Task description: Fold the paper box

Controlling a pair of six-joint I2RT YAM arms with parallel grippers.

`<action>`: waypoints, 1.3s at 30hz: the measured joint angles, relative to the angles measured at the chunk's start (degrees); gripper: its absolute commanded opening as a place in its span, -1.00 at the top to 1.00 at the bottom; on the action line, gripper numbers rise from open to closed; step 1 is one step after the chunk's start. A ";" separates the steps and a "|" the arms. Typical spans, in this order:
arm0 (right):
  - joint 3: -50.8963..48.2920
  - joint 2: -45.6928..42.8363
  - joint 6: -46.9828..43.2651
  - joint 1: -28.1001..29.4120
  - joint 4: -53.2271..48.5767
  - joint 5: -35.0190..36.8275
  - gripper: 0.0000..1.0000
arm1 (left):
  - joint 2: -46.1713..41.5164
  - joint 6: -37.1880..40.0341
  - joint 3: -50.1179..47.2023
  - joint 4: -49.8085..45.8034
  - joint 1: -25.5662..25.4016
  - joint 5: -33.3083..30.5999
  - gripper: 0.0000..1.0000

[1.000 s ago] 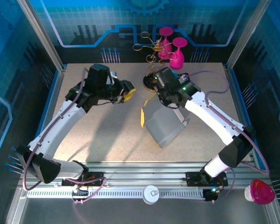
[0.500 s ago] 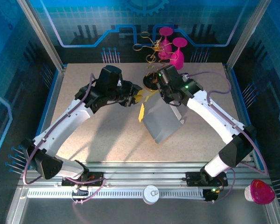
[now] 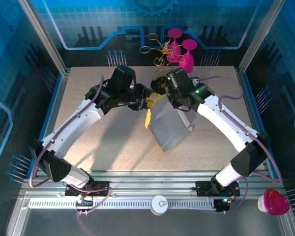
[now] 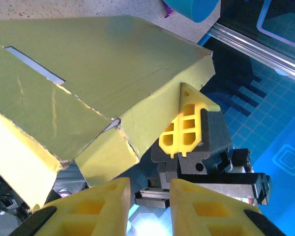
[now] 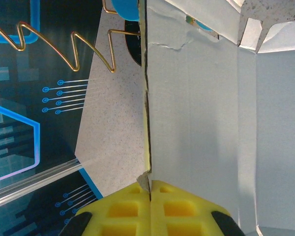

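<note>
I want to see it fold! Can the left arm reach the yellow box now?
Probably yes: the left gripper hangs right beside the paper box, jaws open, with nothing in the way.

Bright, even overhead light; soft shadows.

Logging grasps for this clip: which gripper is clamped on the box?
The right gripper: its fingers are shut on an edge of the box. The left gripper is open beside the box, gripping nothing.

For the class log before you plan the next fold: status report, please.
Right hand shut on box wall, box tilted up. Left hand open, close by box corner. Wire stand just behind.
</note>
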 measured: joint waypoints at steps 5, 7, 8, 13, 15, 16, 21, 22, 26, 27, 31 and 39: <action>0.00 -0.83 0.37 0.00 0.00 0.00 1.00 | 1.84 0.04 1.88 -1.16 0.00 0.00 0.37; 0.00 -1.16 0.37 -0.02 0.00 -0.02 1.00 | 2.27 0.15 2.78 -1.97 0.00 -0.04 0.35; 0.00 -1.31 0.37 -0.02 0.00 -0.02 1.00 | 2.32 0.17 3.02 -2.19 0.00 -0.17 0.34; 0.02 -1.68 0.37 -0.11 0.00 -0.04 1.00 | 2.45 0.17 3.65 -2.60 -0.02 -0.22 0.30; 0.02 -1.77 0.37 -0.11 0.02 -0.02 1.00 | 2.78 0.17 3.76 -2.60 -0.11 -0.22 0.29; 0.02 -1.79 0.37 -0.11 0.02 -0.02 1.00 | 3.02 0.17 3.91 -2.64 -0.11 -0.22 0.29; 0.02 -2.01 0.37 -0.11 0.17 0.00 1.00 | 4.72 0.17 5.55 -2.64 -0.24 -0.17 0.29; 0.02 -2.08 0.37 -0.09 0.22 0.11 1.00 | 5.01 0.17 5.88 -2.69 -0.26 -0.17 0.29; 0.02 -2.14 0.42 -0.09 0.33 0.44 1.00 | 5.57 0.31 6.60 -3.23 -0.33 -0.20 0.41; 0.02 -2.14 0.52 -0.09 0.42 0.46 1.00 | 5.57 0.37 6.60 -3.43 -0.33 -0.17 0.46; 0.00 -2.23 0.63 -0.09 0.55 0.74 1.00 | 5.57 0.59 6.60 -3.85 -0.33 -0.20 0.65; -1.68 -3.45 1.55 -0.11 2.40 1.75 1.00 | 5.55 0.66 6.54 -3.89 -0.24 -0.24 1.00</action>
